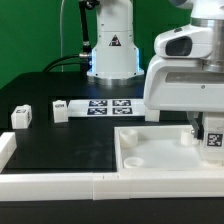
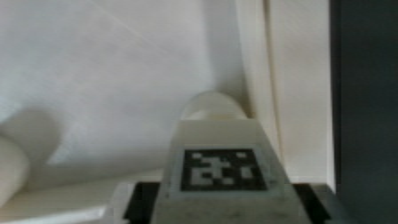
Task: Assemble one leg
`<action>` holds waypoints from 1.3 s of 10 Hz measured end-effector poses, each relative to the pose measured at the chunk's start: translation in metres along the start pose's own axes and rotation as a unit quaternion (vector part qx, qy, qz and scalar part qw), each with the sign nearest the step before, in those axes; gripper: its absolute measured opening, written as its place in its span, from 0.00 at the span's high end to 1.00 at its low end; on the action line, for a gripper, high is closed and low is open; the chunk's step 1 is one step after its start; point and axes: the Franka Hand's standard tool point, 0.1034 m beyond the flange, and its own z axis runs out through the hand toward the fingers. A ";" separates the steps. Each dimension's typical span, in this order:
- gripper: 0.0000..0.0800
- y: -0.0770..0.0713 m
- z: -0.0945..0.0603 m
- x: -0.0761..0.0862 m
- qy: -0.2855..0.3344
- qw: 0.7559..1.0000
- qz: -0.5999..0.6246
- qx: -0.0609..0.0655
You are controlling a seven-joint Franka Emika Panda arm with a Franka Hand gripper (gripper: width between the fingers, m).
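Observation:
My gripper (image 1: 211, 133) is shut on a small white leg (image 1: 214, 139) with a black-and-white tag. It holds the leg upright over the right end of the large white panel (image 1: 150, 152). In the wrist view the leg (image 2: 224, 160) sits between my two dark fingers (image 2: 143, 202), and its rounded tip points down at the panel (image 2: 107, 90) close to the raised edge. I cannot tell whether the tip touches the panel. Two more legs, one (image 1: 22, 117) and another (image 1: 59, 108), stand on the black table at the exterior view's left.
The marker board (image 1: 110, 105) lies flat behind the panel, in front of the robot base (image 1: 112, 50). A white border rail (image 1: 60, 185) runs along the front and left of the black table. Black table (image 2: 366, 90) shows beyond the panel's edge in the wrist view.

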 end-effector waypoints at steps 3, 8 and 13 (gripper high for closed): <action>0.66 -0.001 0.001 0.000 -0.008 0.978 0.210 0.010; 0.66 -0.002 0.001 -0.001 -0.012 0.920 0.393 0.011; 0.19 -0.004 0.002 -0.003 -0.005 0.971 0.237 0.015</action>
